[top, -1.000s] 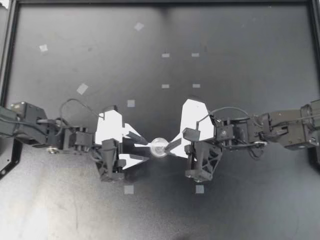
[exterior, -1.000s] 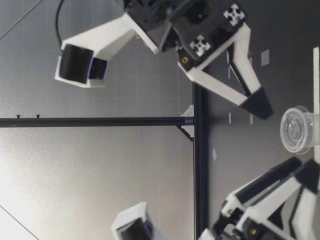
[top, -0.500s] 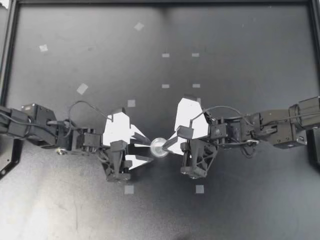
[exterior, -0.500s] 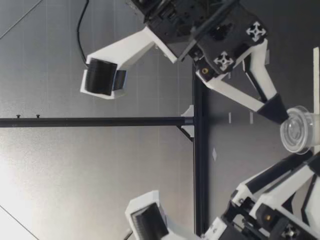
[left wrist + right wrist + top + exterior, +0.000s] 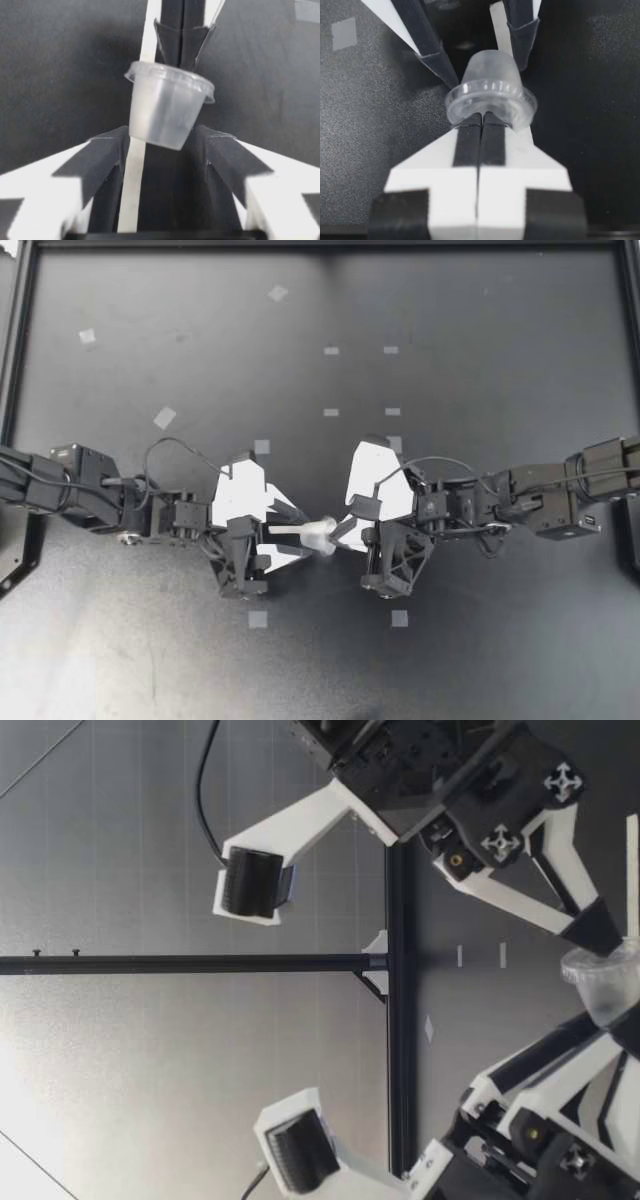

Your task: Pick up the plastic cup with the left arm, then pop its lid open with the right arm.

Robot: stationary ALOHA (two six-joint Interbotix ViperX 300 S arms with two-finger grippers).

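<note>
While my left pincer (image 5: 303, 537) stands spread wide just left of the bench's (image 5: 450, 310) middle, its fingers (image 5: 107, 150) flank the base of a small clear plastic cup (image 5: 321, 532) without clamping it. Tipped on its side, the cup points its base left toward that pincer and its rim right. Just right of it, my right pincer (image 5: 338, 532) is closed tight, its two fingertips (image 5: 468, 135) touching the cup's rim. Seen from bench height, the cup (image 5: 603, 988) is tilted between both pincers. Small pale tape squares (image 5: 258, 619) dot the bench, near and far of the arms.
</note>
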